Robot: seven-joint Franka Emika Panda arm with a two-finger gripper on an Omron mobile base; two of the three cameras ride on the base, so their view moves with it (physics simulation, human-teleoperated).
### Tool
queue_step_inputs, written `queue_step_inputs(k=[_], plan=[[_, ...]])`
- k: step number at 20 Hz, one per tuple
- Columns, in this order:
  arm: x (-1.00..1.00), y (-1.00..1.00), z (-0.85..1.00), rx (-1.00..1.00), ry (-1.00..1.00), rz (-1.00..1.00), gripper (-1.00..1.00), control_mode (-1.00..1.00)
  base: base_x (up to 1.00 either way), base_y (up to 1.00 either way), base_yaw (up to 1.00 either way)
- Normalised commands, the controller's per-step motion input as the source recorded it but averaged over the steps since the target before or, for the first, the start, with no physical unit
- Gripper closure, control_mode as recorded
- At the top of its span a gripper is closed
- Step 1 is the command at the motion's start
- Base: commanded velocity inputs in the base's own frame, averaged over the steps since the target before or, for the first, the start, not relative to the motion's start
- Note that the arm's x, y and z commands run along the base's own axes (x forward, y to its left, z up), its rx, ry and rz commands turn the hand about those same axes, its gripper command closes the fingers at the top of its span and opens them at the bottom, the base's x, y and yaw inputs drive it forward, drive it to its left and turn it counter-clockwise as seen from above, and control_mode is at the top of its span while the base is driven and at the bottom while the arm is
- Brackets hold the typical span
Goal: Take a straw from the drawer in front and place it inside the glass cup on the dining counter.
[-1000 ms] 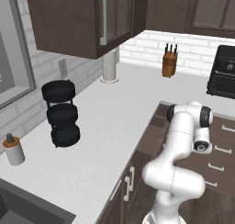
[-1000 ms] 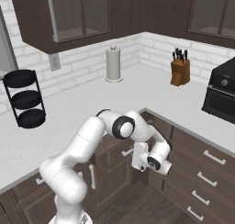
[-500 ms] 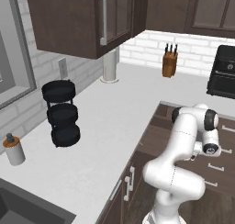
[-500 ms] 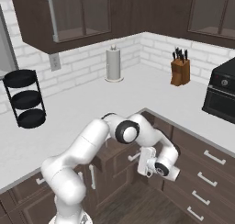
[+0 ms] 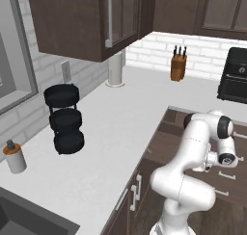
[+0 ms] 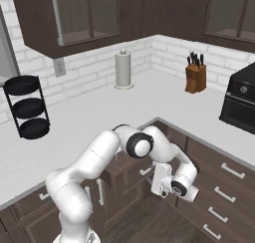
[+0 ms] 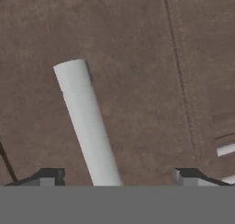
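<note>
- end effector [image 7: 117, 177] spread wide, dark tips far apart at the bottom of the hand view, nothing pinched
- a silver bar handle [image 7: 87, 122] runs up between the tips without touching either; it sits on the dark brown front of the drawer [image 7: 137, 48], probably, though this close it's hard to be sure
- more silver handle ends [image 7: 225, 149] at the right edge
- in the right base view the end effector [image 6: 158, 181] sits low in front of the cabinet drawers [image 6: 219, 187], below the edge of the white surface [image 6: 149, 100]
- in the left base view the hand [image 5: 226, 158] is by the drawer fronts at right
- on the surface: knife block [image 6: 195, 75] far right, paper towel roll [image 6: 123, 69] at the brick wall, black three-tier rack [image 6: 27, 107] left, soap bottle [image 5: 14, 157] near left
</note>
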Motion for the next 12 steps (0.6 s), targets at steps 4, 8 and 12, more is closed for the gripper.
queue_step_inputs(k=[4, 8, 12], plan=[[-0.41, -0.08, 0.46, -0.01, -0.07, 0.0, -1.0, -1.0, 0.0, 0.0, 0.0], [-0.32, 0.0, 0.83, -0.06, -0.17, -0.02, -1.0, -1.0, 0.0, 0.0, 0.0], [-0.1, 0.09, 0.98, -0.14, -0.11, -0.02, -1.0, -1.0, 0.0, 0.0, 0.0]])
